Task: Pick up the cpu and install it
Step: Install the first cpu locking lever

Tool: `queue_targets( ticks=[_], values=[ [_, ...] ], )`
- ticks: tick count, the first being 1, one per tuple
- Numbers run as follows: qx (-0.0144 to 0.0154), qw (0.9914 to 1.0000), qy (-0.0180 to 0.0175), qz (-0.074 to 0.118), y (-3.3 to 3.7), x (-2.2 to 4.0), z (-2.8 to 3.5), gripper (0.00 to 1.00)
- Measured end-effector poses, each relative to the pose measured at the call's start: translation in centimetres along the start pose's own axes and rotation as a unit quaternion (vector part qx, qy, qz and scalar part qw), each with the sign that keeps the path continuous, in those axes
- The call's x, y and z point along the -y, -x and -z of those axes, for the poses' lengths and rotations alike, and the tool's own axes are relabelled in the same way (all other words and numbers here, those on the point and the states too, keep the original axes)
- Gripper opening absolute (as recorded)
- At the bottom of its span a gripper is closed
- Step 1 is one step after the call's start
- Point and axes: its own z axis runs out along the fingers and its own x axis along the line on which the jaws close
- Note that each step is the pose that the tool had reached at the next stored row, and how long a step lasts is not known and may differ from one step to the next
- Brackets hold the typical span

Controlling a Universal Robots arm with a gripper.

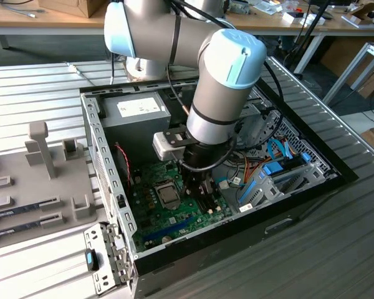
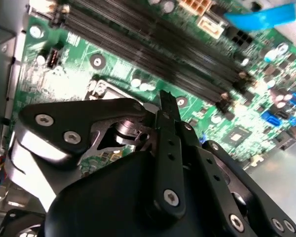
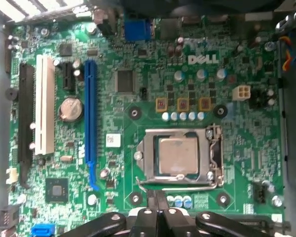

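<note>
The cpu point(image 3: 177, 155) is seated flat and square in the socket point(image 3: 214, 153), lower centre of the first wrist view. The socket is on the motherboard point(image 1: 151, 208) inside the case point(image 1: 311, 187). The gripper point(image 3: 156, 195) fingers are pressed together, nothing pinched.

- In the exterior view we look down at an angle, from some way off, into the open computer case point(image 1: 106, 162).
- In both wrist views we face the green board point(image 3: 227, 64) closely; the exterior view shares it.
</note>
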Motion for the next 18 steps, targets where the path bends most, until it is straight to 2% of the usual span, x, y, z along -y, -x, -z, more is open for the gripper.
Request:
queue_targets(
  ticks=[2, 4, 10, 11, 13, 14, 16, 18],
  values=[
    [0.0007, 1.00000, -0.0014, 0.000, 0.00, -1.25, -0.07, 0.11],
    [0.0009, 1.00000, -0.0018, 0.000, -0.01, -1.75, -0.10, 0.11],
    [0.0009, 1.00000, -0.0018, 0.000, -0.26, -1.77, -0.03, 0.11],
    [0.0009, 1.00000, -0.0018, 0.000, -0.28, -1.79, 0.26, 0.11],
    [0.0012, 1.00000, -0.0020, 0.000, -0.36, -1.87, 1.64, 0.11],
    [0.0010, 1.00000, -0.0019, 0.000, -0.38, -1.89, 1.99, 0.11],
    [0.0008, 1.00000, -0.0017, 0.000, -0.20, -1.91, 2.04, 0.11],
    [0.0015, 1.00000, -0.0019, 0.000, 0.64, -1.92, 2.03, 0.11]
  ],
)
